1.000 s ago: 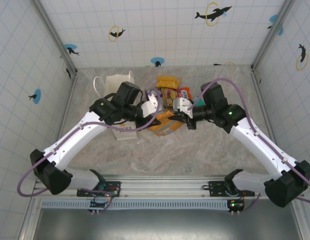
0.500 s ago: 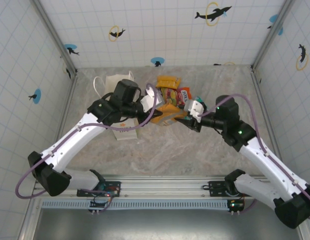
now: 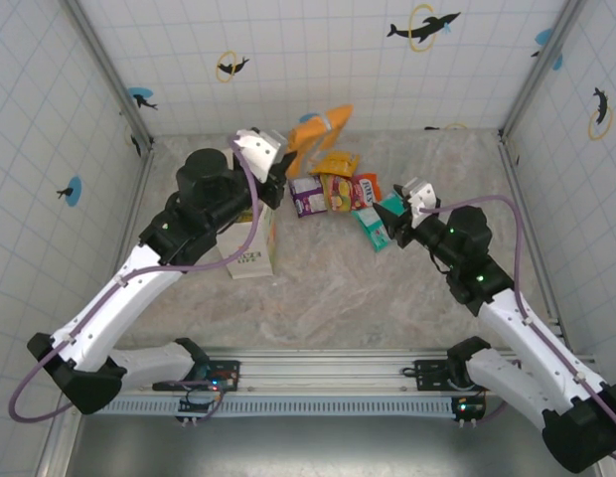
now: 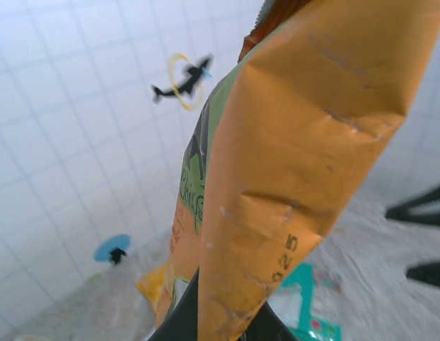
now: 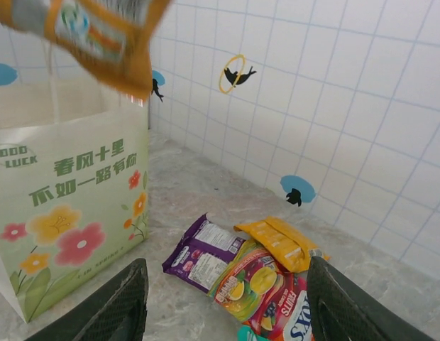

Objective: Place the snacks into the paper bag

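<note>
Two claws: one busy, one doing nothing.
Left claw (image 3: pixel 285 159): clamped tight on the bottom end of a crinkly orange foil snack packet (image 3: pixel 318 127). In the left wrist view the dark fingers (image 4: pixel 179 325) pinch the lower edge, and the orange foil snack packet (image 4: pixel 291 156) stands up tall right in front of the lens.
Where that packet is: lifted off the table, up by the tiled back wall, above and just right of the bag's far end. From the right wrist view it (image 5: pixel 92 35) hangs over the bag's top corner, not inside.
Right claw (image 3: pixel 395 217): spread wide, nothing between the fingers (image 5: pixel 128 302), held high above the table near a teal flat packet (image 3: pixel 372 221).
Paper bag: a white upright paper carrier bag (image 3: pixel 250 246) with green lettering and flower prints (image 5: pixel 64 213), standing under the left arm, left of the loose snacks.
Loose snacks: a purple shiny packet (image 5: pixel 202 252), a yellow shiny packet (image 5: pixel 280 241) and a red fruit-print packet (image 5: pixel 259 284) lie flat on the table, bunched together and partly overlapping, well clear of the bag's side.
Table: grey marble-look tabletop (image 3: pixel 328 298).
</note>
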Controlling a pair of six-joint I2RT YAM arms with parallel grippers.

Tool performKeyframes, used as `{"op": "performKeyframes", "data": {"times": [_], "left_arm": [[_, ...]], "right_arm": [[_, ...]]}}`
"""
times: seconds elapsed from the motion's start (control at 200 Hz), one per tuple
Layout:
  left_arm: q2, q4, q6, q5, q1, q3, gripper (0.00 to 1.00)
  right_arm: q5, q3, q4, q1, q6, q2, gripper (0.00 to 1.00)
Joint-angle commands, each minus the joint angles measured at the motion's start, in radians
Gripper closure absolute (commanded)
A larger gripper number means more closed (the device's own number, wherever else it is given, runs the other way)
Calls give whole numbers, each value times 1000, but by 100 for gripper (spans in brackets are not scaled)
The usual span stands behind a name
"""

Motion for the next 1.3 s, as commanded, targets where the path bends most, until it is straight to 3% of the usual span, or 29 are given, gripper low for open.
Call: {"op": "performKeyframes", "data": {"times": [0.0,0.105,0.27,0.37,0.716,1.106,1.296], "left_arm": [[-23,159,-50,-154,15,-24,92],[-30,202,-84,-211,65,-24,92],[-61,264,-186,-220,225,-70,92],[-81,302,-216,-225,259,-114,92],[-90,141,-320,-239,273,-154,91],[-109,71,-383,-222,272,-248,89],[-102,122,-396,-226,272,-295,89]], "right_arm": [[20,-21,76,-5,66,24,40],[4,-24,88,-3,89,47,40],[-11,-34,108,0,118,72,40],[-15,-34,104,0,123,85,41],[-15,-50,94,2,140,96,41],[-29,-57,107,3,161,128,41],[-31,-60,113,8,175,142,41]]}}
